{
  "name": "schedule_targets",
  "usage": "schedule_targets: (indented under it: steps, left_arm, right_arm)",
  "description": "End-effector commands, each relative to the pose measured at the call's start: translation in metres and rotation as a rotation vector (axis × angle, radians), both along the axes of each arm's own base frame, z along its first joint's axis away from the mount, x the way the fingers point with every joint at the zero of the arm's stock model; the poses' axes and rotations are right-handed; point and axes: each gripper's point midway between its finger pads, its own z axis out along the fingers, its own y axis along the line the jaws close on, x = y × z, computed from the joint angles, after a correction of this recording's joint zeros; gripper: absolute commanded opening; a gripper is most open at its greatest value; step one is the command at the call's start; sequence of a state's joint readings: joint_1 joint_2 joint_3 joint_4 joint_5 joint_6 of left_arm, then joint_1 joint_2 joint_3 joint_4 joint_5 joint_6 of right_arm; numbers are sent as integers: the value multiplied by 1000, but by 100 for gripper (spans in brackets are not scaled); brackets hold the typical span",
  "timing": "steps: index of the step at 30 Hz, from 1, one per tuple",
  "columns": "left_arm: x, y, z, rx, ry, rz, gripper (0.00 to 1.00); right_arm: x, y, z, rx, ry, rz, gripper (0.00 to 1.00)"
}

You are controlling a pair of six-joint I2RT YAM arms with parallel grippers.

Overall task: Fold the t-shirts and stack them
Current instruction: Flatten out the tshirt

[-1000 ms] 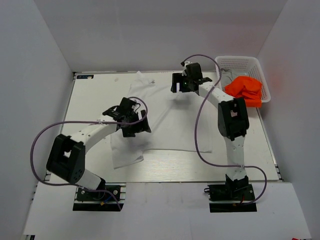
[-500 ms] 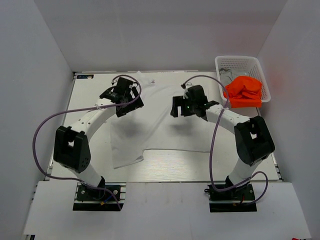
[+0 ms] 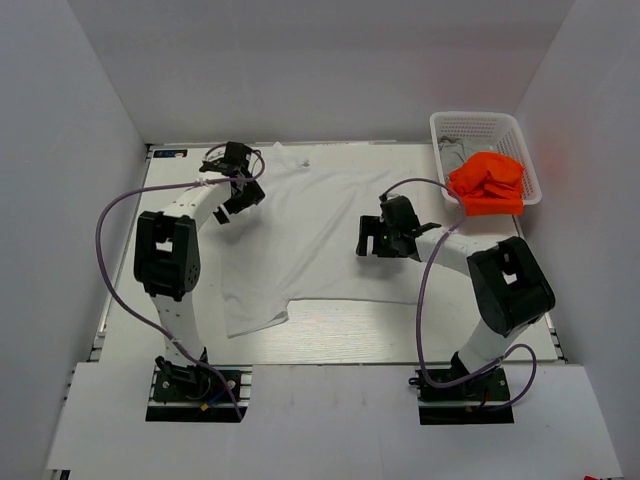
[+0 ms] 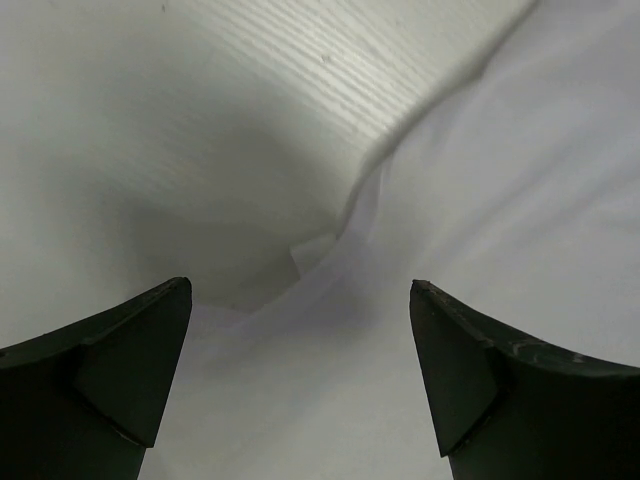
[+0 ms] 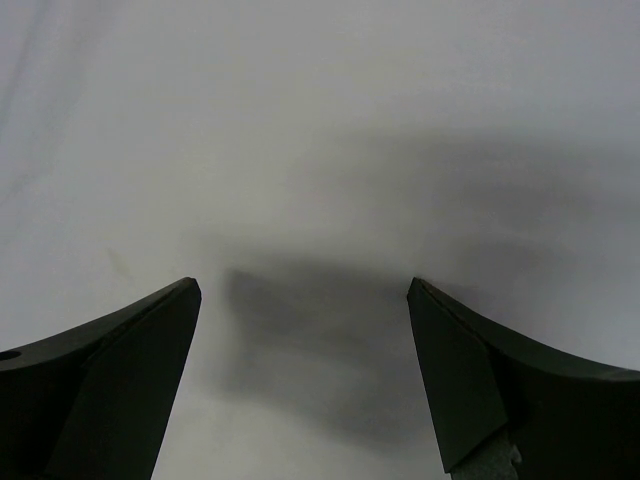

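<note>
The left gripper [image 3: 238,204] stands with its two fingers spread wide and nothing between them. In the left wrist view the same gripper [image 4: 300,290] looks down on the border of the white t-shirt [image 4: 520,200]. The cloth lies under its right finger [image 4: 470,380] and in front of it, with a small turned-over fold of the hem between the two tips. The bare wooden table [image 4: 200,110] lies ahead of the left finger.

The right gripper [image 3: 372,245] also has its fingers spread wide and holds nothing. In its wrist view this gripper [image 5: 303,285] has only white cloth [image 5: 330,120] below and ahead of it, with its own shadow on the cloth just in front of the tips. I cannot tell if the tips touch the cloth.

From above, the white t-shirt [image 3: 320,230] lies open and flat on the table [image 3: 330,335], between the two grippers and under both of them. The left gripper is at its far left side and the right gripper is over its right part.

To the far right of the right gripper, well apart, stands a white lattice basket [image 3: 480,122]. The orange t-shirt [image 3: 487,182] lies bunched in it, reaching over the near rim. The grey t-shirt [image 3: 452,155] is just beside it, on the side nearer the gripper.

A small dark label [image 3: 170,153] sits at the far left corner of the table. Its writing is too small to read.
</note>
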State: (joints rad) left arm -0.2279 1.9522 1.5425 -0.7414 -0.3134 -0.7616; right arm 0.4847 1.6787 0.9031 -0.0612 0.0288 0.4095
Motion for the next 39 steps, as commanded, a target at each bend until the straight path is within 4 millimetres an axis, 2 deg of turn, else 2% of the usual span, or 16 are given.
schedule_targets:
  steps: [1, 3, 4, 7, 14, 21, 24, 25, 26, 27, 28, 29, 30, 33, 34, 39]
  left_arm:
    - [21, 11, 5, 4, -31, 42, 100]
    - [26, 12, -9, 2, 1, 46, 97]
    - [28, 12, -11, 7, 6, 38, 95]
    - [35, 10, -16, 12, -8, -5, 90]
    - [57, -32, -22, -72, -90, -188, 84]
    - [58, -58, -36, -154, -105, -306, 73]
    - [54, -59, -52, -161, -75, -310, 55]
    - [54, -59, -54, -160, -64, -309, 34]
    - [55, -59, -56, -159, -54, -308, 20]
    - [54, -59, -55, -159, -46, -308, 6]
    - [53, -56, -52, -144, -31, -299, 0]
    - [51, -50, -54, -120, -21, -274, 0]
    - [49, -50, -47, -101, -26, -271, 0]
    - [42, -27, -31, -8, -23, -182, 0]
    - [43, -18, -15, 31, -50, -145, 0]
    - [35, -7, 16, 94, -73, -115, 0]
  right_arm:
    - [11, -35, -12, -135, 39, -139, 90]
    - [13, -54, -18, -197, 68, -198, 90]
    - [21, -57, -15, -209, 64, -221, 90]
    - [24, -71, -23, -236, 109, -251, 90]
    - [37, -48, -5, -151, 45, -94, 90]
    - [37, -58, -5, -192, 28, -109, 90]
    - [37, -57, -5, -178, 27, -106, 90]
    - [38, -57, -4, -179, 22, -109, 90]
    - [37, -57, -3, -177, 21, -112, 90]
    - [36, -56, -3, -175, 22, -112, 90]
    - [36, -57, -2, -174, 19, -116, 90]
    - [36, -57, 0, -173, 16, -118, 90]
    - [35, -56, 0, -169, 18, -113, 90]
    - [31, -54, 0, -162, 24, -100, 90]
    - [30, -54, 3, -160, 15, -93, 90]
    - [18, -38, 8, -98, 16, -11, 90]
